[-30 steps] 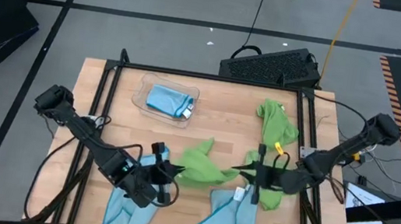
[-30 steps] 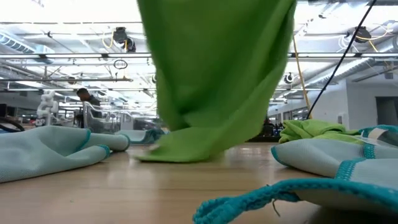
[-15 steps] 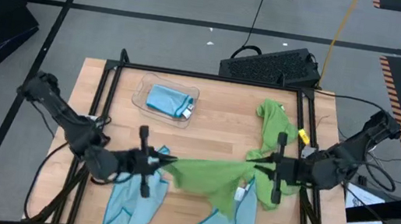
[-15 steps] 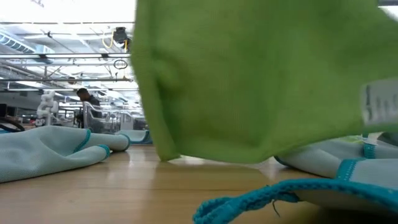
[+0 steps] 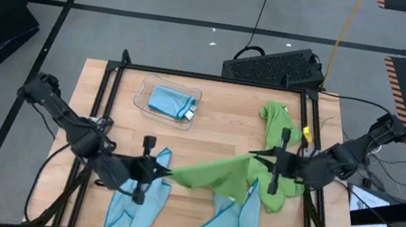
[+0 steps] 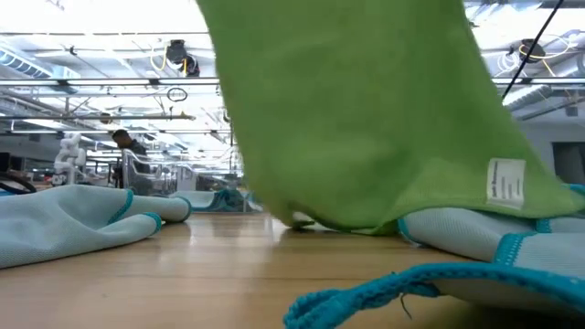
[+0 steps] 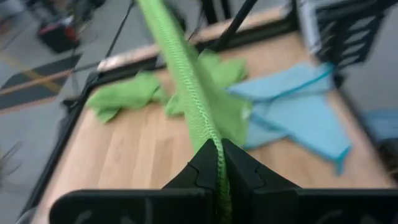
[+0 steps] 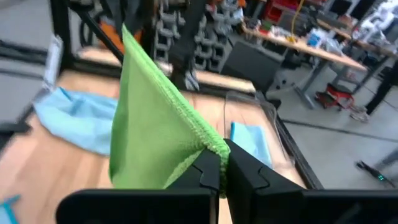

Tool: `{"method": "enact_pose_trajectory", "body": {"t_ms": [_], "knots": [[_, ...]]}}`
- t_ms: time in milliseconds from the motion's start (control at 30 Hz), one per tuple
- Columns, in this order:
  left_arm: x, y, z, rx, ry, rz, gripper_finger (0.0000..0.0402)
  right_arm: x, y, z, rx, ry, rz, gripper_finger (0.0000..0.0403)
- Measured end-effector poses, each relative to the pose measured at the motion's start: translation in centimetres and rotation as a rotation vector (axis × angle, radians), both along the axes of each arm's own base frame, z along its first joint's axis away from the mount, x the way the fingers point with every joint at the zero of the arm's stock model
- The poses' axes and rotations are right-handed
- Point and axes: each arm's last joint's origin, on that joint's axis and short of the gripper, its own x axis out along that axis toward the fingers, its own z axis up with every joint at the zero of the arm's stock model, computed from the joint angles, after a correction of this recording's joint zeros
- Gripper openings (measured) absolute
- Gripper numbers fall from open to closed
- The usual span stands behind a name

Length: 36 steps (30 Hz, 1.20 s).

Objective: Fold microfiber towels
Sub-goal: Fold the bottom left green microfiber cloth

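While our left pincer [image 5: 156, 172] and right pincer [image 5: 263, 161] each clamp a corner, we hold the lime green towel [image 5: 214, 176] stretched (mid-frame) above the surface [image 5: 216, 131].

Left gripper [image 5: 165, 173] reaches in high over the table's near half, fingers pinched closed. Right gripper [image 5: 254, 158] faces it from the right, raised, also clamped.
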Motion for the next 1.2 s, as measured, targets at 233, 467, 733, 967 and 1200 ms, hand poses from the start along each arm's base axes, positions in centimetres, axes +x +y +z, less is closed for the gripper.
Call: {"method": "enact_pose_trajectory", "body": {"t_ms": [233,467,733,967,1200], "knots": [[2.4,-0.2,-3.7,0.013,0.117,0.13,0.0019,0.5,0.3,-5.8,0.038,0.02,-0.021,0.0004],[4.6,-1.5,-7.7,0.005,0.187,0.194,0.0019,0.4,0.4,-10.8,0.137,-0.018,0.058,0.0004],[6.5,-2.1,-11.8,0.042,0.264,0.245,0.0019,0.5,0.3,-10.8,0.16,-0.037,0.085,0.0004],[7.7,-1.0,-13.7,0.072,0.326,0.273,0.0019,0.6,0.2,-11.0,0.143,-0.019,0.078,0.0004],[8.3,-0.2,-14.9,0.017,0.422,0.249,0.0019,0.6,-0.3,-11.3,0.137,0.008,0.054,0.0004]]}}
